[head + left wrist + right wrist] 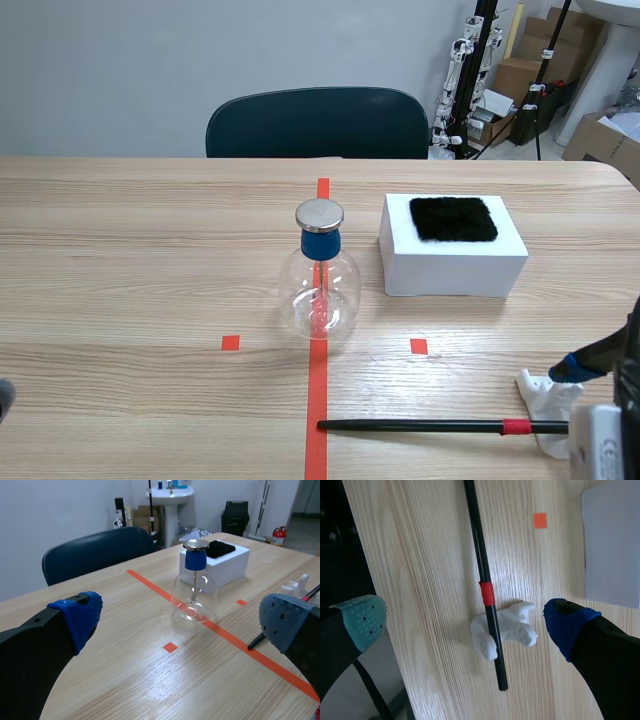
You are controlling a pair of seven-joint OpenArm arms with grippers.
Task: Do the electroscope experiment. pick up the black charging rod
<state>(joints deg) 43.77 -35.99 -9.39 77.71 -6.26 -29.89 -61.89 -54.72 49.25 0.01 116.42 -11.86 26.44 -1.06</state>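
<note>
Closing askew, the wide-spread right claw [465, 622] over the thin black charging rod [481, 560] could roll it off its small white plastic cradle [512, 627] toward the pale wooden surface's [430, 555] near edge. The rod is slim, straight and red-banded near its cradled end. Farther off, the left claw [182, 620] gapes empty.

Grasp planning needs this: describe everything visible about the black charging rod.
The black charging rod is a thin, straight, matte black stick with a red band near one end. It lies along the wooden table, near the robot's edge, its plain tip reaching the orange-red tape line. Just past the band it rests across a small white holder. The open right gripper hovers above that end, one finger either side, not touching it.
</note>
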